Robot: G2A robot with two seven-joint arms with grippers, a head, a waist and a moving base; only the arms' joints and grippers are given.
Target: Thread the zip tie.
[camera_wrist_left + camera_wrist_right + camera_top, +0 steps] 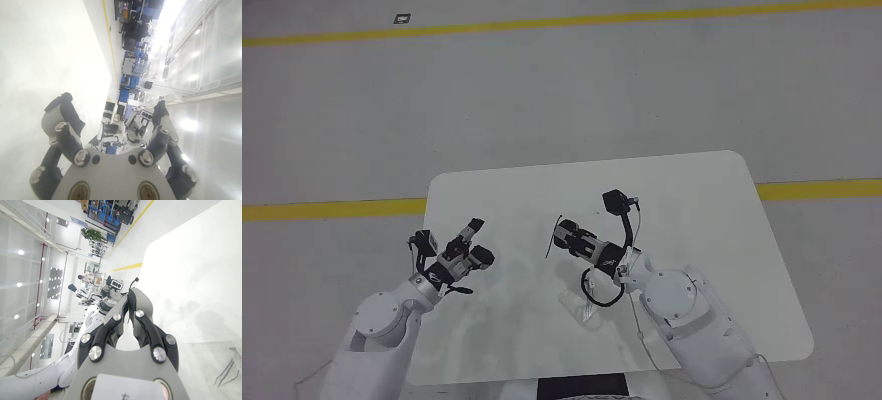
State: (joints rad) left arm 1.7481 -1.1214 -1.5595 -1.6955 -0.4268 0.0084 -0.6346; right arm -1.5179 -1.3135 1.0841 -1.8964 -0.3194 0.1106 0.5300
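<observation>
A thin black zip tie [553, 238] stands nearly upright over the middle of the white table [692, 200], and my right gripper [561, 236] is shut on it. In the right wrist view the zip tie [134, 280] pokes out past the pressed fingertips of the right gripper [128, 294], and its other end hangs between the fingers. My left gripper [479, 244] hovers over the table's left part, a short way from the tie, open and holding nothing. In the left wrist view the left gripper [113, 104] has its two dark pads spread wide apart.
A clear plastic tray [582, 305] lies on the table close under the right arm, and the right wrist view shows spare zip ties [225, 373] in it. Yellow floor lines run beyond the table's far edge.
</observation>
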